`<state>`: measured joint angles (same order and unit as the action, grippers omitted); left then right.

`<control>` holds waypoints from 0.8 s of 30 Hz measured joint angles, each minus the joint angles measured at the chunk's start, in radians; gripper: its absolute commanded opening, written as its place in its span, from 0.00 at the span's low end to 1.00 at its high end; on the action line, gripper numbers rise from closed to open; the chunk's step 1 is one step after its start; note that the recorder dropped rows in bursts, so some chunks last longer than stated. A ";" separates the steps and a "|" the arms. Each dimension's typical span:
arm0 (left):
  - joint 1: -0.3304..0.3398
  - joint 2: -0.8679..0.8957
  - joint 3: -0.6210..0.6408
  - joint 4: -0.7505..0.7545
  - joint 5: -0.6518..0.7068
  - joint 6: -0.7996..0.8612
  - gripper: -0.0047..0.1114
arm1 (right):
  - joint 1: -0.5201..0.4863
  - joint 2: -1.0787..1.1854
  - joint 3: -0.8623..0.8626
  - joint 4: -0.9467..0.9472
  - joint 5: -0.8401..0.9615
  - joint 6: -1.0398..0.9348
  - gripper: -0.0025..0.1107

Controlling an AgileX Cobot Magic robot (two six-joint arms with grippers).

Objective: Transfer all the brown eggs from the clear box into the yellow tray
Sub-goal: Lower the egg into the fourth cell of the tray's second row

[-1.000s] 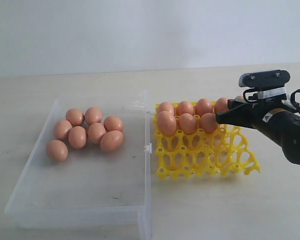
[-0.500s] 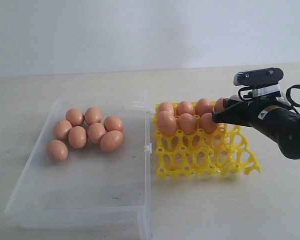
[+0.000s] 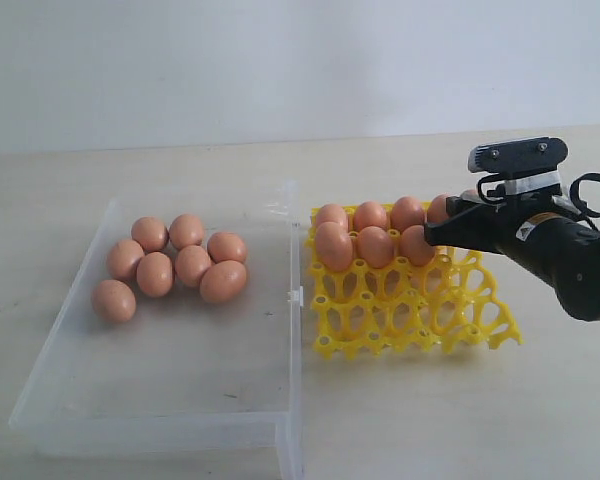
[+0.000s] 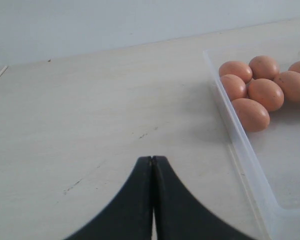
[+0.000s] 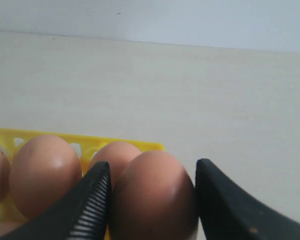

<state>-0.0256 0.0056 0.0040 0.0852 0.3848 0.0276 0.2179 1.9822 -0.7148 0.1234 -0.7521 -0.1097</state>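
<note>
Several brown eggs (image 3: 176, 264) lie bunched in the far left part of the clear box (image 3: 180, 370). Several more fill the back cups of the yellow tray (image 3: 410, 310) to its right. My right gripper (image 3: 435, 232) reaches in from the right over the tray's far right corner. It is shut on a brown egg (image 5: 155, 195), which touches both fingers just above the tray rim (image 5: 140, 145). My left gripper (image 4: 152, 159) is shut and empty over bare table beside the box wall (image 4: 240, 145). It is out of the exterior view.
The clear box's front wall stands toward the camera. The tray's front rows (image 3: 400, 325) hold no eggs. Pale tabletop (image 3: 480, 410) surrounds both containers, with a white wall behind.
My right gripper has shifted slightly left over the tray with the egg still between its fingers. Nothing else has moved.
</note>
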 measured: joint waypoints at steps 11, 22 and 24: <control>0.000 0.000 0.000 0.000 0.000 0.000 0.04 | 0.000 -0.016 0.004 0.000 0.033 0.023 0.02; 0.000 0.000 0.000 0.000 0.000 0.000 0.04 | 0.000 -0.062 0.041 -0.002 0.038 0.026 0.02; 0.000 0.000 0.000 0.000 0.000 0.000 0.04 | 0.000 -0.062 0.041 -0.004 0.038 0.026 0.02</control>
<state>-0.0256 0.0056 0.0040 0.0852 0.3848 0.0276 0.2179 1.9200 -0.6734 0.1193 -0.7137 -0.0837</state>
